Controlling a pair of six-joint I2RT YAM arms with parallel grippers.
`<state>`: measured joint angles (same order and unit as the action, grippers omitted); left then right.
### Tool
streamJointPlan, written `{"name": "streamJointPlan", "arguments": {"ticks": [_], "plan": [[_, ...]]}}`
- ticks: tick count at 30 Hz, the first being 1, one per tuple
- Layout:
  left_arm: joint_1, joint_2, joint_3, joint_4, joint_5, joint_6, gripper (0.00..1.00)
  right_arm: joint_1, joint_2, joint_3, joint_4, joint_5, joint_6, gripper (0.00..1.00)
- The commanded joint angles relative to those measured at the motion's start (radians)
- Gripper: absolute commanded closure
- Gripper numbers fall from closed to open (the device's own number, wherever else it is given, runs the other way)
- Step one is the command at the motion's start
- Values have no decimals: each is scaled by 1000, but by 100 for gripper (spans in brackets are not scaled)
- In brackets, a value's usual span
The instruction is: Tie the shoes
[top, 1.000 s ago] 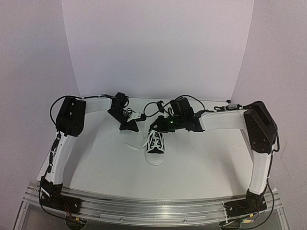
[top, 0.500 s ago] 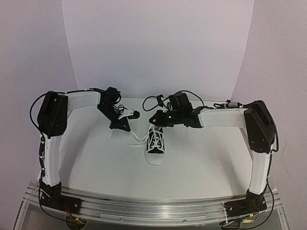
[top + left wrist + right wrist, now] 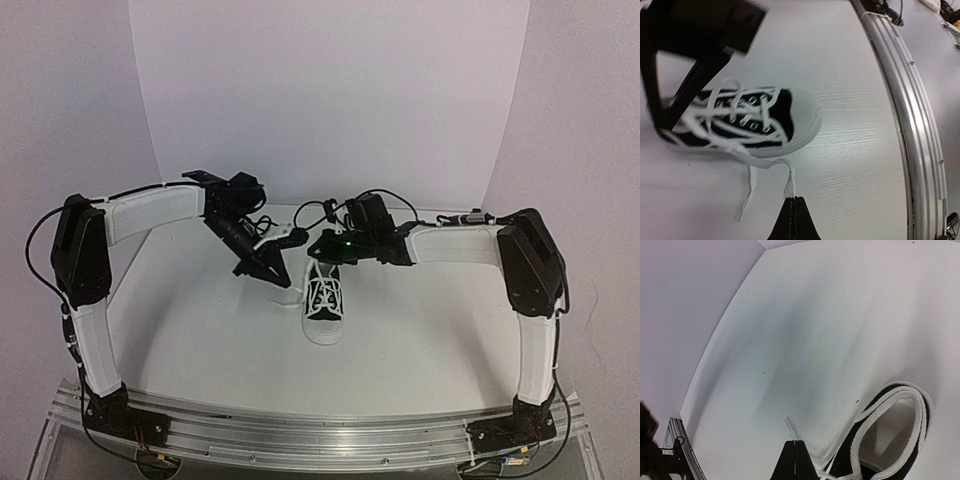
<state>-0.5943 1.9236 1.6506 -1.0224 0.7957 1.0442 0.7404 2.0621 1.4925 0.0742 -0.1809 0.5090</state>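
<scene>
The black sneaker (image 3: 323,303) with white toe cap and white laces sits mid-table, toe toward the arms. My left gripper (image 3: 284,281) is just left of it, shut on the end of one white lace (image 3: 788,176) that runs from the shoe (image 3: 760,120). In the left wrist view the jaws (image 3: 794,199) are pressed together on that lace end. My right gripper (image 3: 318,250) hangs over the shoe's heel. In the right wrist view it (image 3: 796,442) is shut on the tip of another lace (image 3: 790,426), beside the shoe's heel opening (image 3: 900,415).
The white table (image 3: 430,330) ends in a metal rail (image 3: 910,125) at the near edge. A curved white backdrop (image 3: 330,100) stands behind. Cables loop off both wrists above the shoe. The right arm's dark body (image 3: 690,40) looms over the shoe's heel.
The left arm's elbow has swung out to the left and up, and its gripper has risen, holding the lace. The right gripper has shifted slightly back-left.
</scene>
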Motion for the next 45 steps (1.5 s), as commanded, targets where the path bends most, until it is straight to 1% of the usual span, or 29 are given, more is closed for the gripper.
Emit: {"name": "streamJointPlan", "arguments": {"ticks": [1,4,8,11,15,19,23,25,28,29,30,32,33,35,36,38,42,43,45], "plan": [[-119,-89,-75,23,156,-58,100,12,45,71,7,-27,25,100],[-168,-82,-120,190,184,-137,100,16,59,78,8,-41,38,100],[-244,-72,-183,495,181,-279,100,16,60,70,12,-79,35,100],[-294,-49,-195,644,176,-354,100,16,55,64,12,-106,18,100],[-325,-22,-193,762,207,-424,100,14,35,41,12,-120,-6,100],[-345,-3,-211,861,233,-442,100,10,34,34,13,-150,-17,100],[-351,7,-276,874,269,-383,100,2,36,39,13,-162,-25,100],[-350,9,-328,886,257,-338,100,2,36,33,12,-165,-31,100],[-349,17,-411,963,205,-297,100,1,35,20,14,-165,-29,100],[-349,18,-427,989,190,-293,97,1,34,16,13,-167,-28,100],[-349,18,-442,1009,174,-296,89,1,31,11,14,-167,-29,100],[-349,16,-449,1053,150,-304,67,0,23,2,14,-166,-34,100],[-349,13,-439,1044,148,-305,59,0,18,-1,13,-163,-36,100],[-347,4,-408,1004,149,-301,45,1,11,-8,14,-157,-43,100],[-344,-2,-391,978,152,-298,41,1,7,-10,13,-156,-45,100],[-339,-15,-362,933,159,-292,38,-1,4,-13,14,-155,-48,100],[-312,-70,-319,811,209,-264,37,-1,4,-7,14,-157,-46,100],[-294,-90,-313,772,238,-255,38,-1,5,-5,13,-157,-44,100],[-250,-126,-315,729,303,-259,46,-1,6,-1,14,-156,-42,100]]}}
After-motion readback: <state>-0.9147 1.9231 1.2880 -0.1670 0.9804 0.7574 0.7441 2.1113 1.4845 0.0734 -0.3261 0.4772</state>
